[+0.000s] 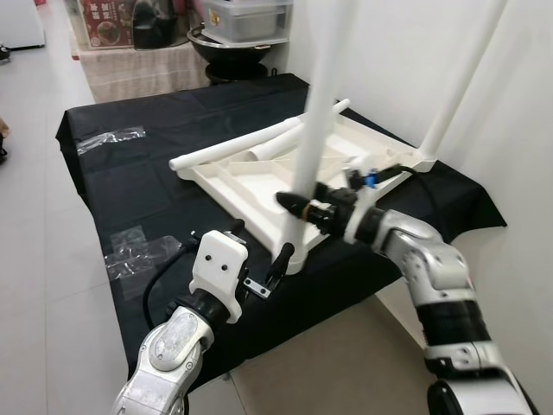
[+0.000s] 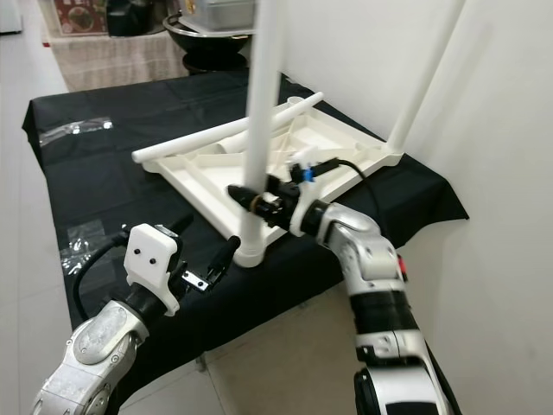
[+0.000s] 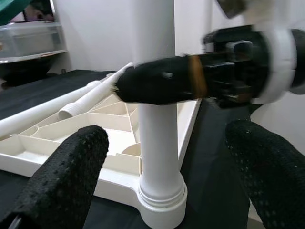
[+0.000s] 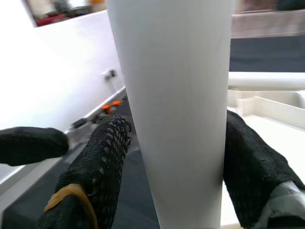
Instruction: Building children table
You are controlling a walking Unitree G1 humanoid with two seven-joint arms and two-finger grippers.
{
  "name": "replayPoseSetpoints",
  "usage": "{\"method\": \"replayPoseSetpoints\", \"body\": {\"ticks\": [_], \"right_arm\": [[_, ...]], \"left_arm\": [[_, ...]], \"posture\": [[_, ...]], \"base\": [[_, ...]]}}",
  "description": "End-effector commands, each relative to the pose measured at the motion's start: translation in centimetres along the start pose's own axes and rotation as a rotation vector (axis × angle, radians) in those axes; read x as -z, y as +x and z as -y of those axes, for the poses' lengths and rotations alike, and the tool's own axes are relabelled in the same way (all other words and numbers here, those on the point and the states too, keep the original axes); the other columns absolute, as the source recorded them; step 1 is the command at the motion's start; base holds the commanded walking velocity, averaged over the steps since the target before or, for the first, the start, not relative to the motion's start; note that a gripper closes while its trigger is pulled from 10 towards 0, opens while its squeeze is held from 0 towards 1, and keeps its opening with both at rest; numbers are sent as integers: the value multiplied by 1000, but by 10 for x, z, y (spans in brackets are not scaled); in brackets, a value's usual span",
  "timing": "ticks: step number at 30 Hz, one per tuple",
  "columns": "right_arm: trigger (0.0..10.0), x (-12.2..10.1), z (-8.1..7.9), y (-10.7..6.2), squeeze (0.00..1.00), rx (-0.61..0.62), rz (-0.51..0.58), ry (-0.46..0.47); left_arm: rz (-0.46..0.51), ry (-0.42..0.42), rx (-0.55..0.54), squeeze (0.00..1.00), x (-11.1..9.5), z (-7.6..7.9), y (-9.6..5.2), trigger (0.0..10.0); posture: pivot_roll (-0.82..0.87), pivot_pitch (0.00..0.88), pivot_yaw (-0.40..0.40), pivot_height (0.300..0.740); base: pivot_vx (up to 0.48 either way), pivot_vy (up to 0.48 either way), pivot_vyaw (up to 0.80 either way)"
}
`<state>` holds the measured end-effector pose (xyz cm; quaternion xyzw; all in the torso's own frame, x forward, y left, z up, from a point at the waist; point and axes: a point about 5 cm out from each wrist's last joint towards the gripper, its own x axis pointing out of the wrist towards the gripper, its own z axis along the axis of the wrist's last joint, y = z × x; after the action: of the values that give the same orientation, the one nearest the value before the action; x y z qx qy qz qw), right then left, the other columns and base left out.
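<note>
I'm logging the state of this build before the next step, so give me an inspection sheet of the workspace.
Surface: black cloth covers the work surface.
Job's things: white tabletop lies underside up; near leg and far leg stand in corner sockets; two loose legs lie across it.
Clutter: clear plastic wrap.
Grippers: right gripper clamps near leg; left gripper open at its base.
Cables: black cable at left wrist.
Surroundings: white wall, storage bin.

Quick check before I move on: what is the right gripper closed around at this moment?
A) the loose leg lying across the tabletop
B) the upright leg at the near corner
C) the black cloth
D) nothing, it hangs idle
B: the right gripper clamps the upright leg standing in the near corner socket of the upturned tabletop.
</note>
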<state>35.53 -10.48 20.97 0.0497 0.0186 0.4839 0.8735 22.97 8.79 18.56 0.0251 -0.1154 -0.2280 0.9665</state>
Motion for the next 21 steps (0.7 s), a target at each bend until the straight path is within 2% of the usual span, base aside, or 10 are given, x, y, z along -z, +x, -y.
{"method": "replayPoseSetpoints", "body": {"ticks": [1, 6, 7, 8, 13, 15, 16, 18, 19, 21], "right_arm": [[10000, -1, -1, 8, 0, 4, 2, -15], [10000, -7, -5, 32, 0, 31, 20, -33], [6706, -8, -4, 36, 0, 66, 32, -33], [0, -10, -1, 38, 0, 112, 41, -44], [0, -15, 11, 38, 0, 284, 66, -71], [0, -16, 29, 27, 0, 549, 74, -85], [0, -16, 29, 27, 0, 549, 74, -85], [0, -17, 42, 8, 0, 814, 84, -106], [0, -17, 42, 8, 0, 814, 84, -106], [0, -16, 47, -9, 0, 1005, 82, -119]], "left_arm": [[-21, -4, 5, 0, 4, 1, -1, 10000], [-20, -8, 10, 0, 2, 4, -1, 10000], [-21, -8, 7, 0, 2, 3, -1, 10000], [-22, -7, 5, 0, 3, 3, -1, 10000], [-24, -7, 5, 0, 3, 3, -2, 10000], [-23, -8, 4, 0, 3, 3, -1, 10000], [-23, -8, 4, 0, 3, 3, -1, 10000], [-22, -8, 3, 0, 4, 2, -1, 10000], [-22, -8, 3, 0, 4, 2, -1, 10000], [-23, -9, 4, 0, 4, 3, -1, 10000]], "posture": [[9, 48, -68, 740], [22, 51, -75, 740], [16, 53, -69, 740], [17, 52, -70, 740], [19, 52, -72, 740], [14, 53, -73, 740], [14, 53, -73, 740], [11, 53, -70, 740], [11, 53, -70, 740], [9, 52, -69, 740]], "base": [[0, 0, 0], [0, 0, 0], [0, 0, 0], [0, 0, 0], [0, 0, 0], [0, 0, 0], [0, 0, 0], [0, 0, 0], [0, 0, 0], [0, 0, 0]]}}
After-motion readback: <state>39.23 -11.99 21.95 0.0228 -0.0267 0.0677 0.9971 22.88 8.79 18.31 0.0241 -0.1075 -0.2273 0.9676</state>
